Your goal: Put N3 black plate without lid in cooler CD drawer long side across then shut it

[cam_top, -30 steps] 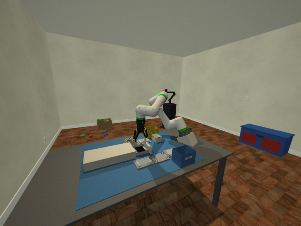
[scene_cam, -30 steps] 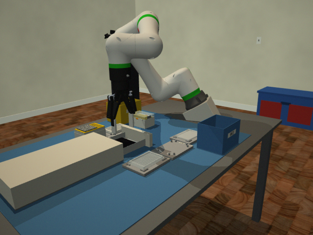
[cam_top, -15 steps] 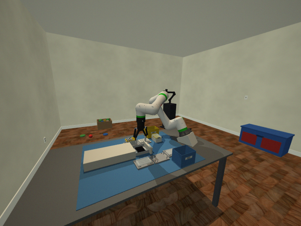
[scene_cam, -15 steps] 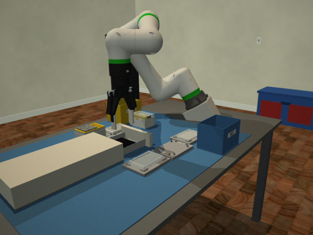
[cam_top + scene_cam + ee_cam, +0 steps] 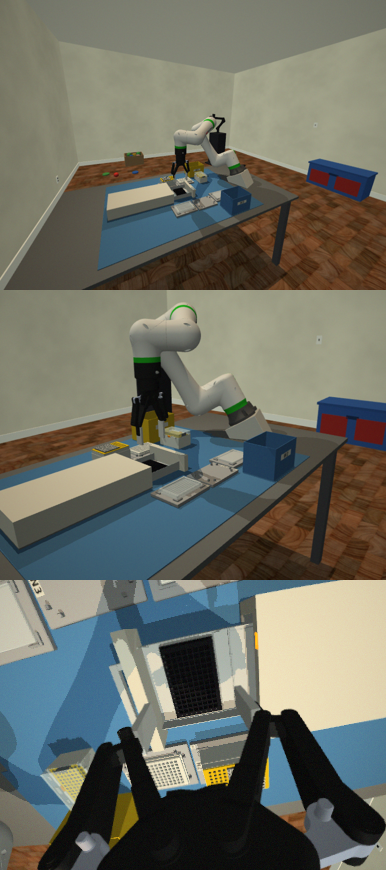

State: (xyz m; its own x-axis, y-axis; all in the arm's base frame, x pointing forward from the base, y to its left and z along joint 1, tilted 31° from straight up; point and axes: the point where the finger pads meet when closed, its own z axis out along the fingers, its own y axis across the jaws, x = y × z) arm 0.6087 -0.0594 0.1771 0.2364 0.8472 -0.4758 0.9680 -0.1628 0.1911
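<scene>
Fingers spread, holding nothing, raised above the desk (image 5: 77, 199); black plate (image 5: 191, 677) flat in the open drawer (image 5: 131, 677) of cooler CD (image 5: 71, 483); risk: clipping the drawer's front wall (image 5: 169, 457) on descent, or pushing off-centre and shifting the housing.

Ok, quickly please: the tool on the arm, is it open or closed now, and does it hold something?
Black two-finger tool: open, holding nothing; the black grid plate lies in the pale open drawer below it.

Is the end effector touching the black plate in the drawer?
Apart. The wrist view shows the black plate lying in the drawer, with the open, empty end effector raised above.
</scene>
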